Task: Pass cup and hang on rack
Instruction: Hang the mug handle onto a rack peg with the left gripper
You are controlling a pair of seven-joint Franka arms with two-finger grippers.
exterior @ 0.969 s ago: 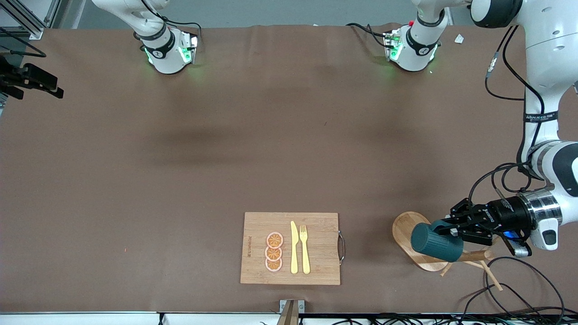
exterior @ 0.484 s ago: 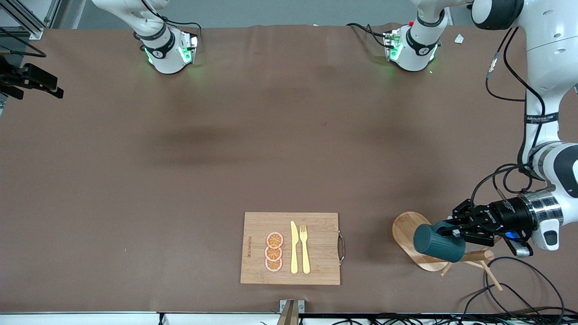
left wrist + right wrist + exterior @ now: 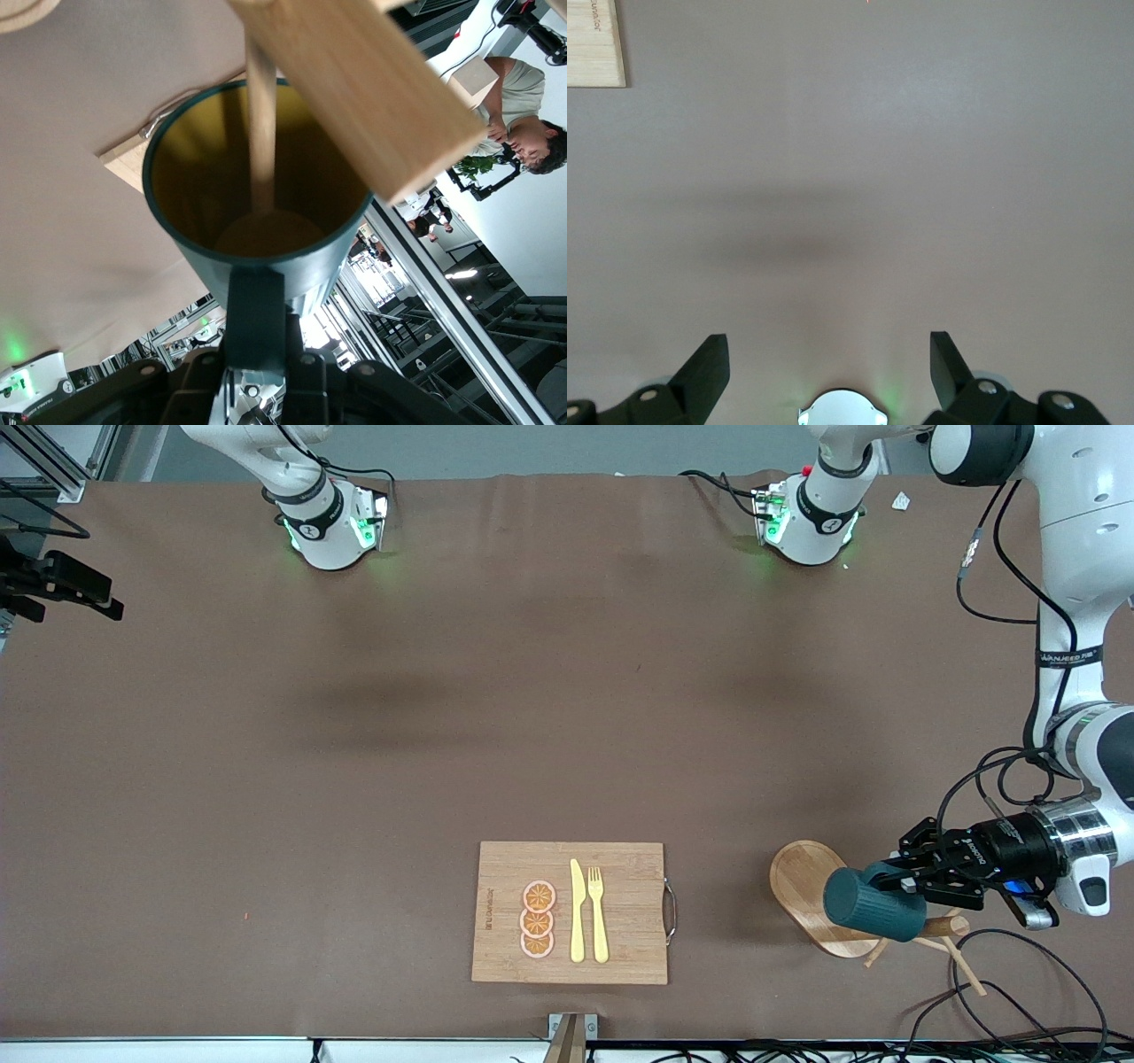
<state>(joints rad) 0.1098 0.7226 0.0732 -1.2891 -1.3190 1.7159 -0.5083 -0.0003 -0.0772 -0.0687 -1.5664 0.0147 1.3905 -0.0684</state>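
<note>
My left gripper (image 3: pixel 893 877) is shut on the handle of the dark teal cup (image 3: pixel 873 908) and holds it on its side over the rack's oval base (image 3: pixel 797 877). The rack's pole (image 3: pixel 941 927) and thin pegs (image 3: pixel 964 964) show beside the cup, toward the left arm's end of the table. In the left wrist view the gripper (image 3: pixel 255 354) clamps the handle (image 3: pixel 255 305). The cup's yellowish-brown inside (image 3: pixel 204 177) faces the camera, a thin peg (image 3: pixel 260 133) reaches into its mouth, and the thick pole (image 3: pixel 354 88) crosses above its rim. My right gripper (image 3: pixel 828 354) is open and empty over bare table; it is at the left edge of the front view.
A wooden cutting board (image 3: pixel 620 868) with orange slices (image 3: pixel 538 919), a yellow knife (image 3: pixel 577 911) and fork (image 3: pixel 598 912) lies near the front edge; its corner shows in the right wrist view (image 3: pixel 594 44). Black cables (image 3: pixel 1019 974) trail beside the rack.
My left gripper has carried the cup a little toward the left arm's end of the table, closer along the rack's pole. The right arm has not moved.
</note>
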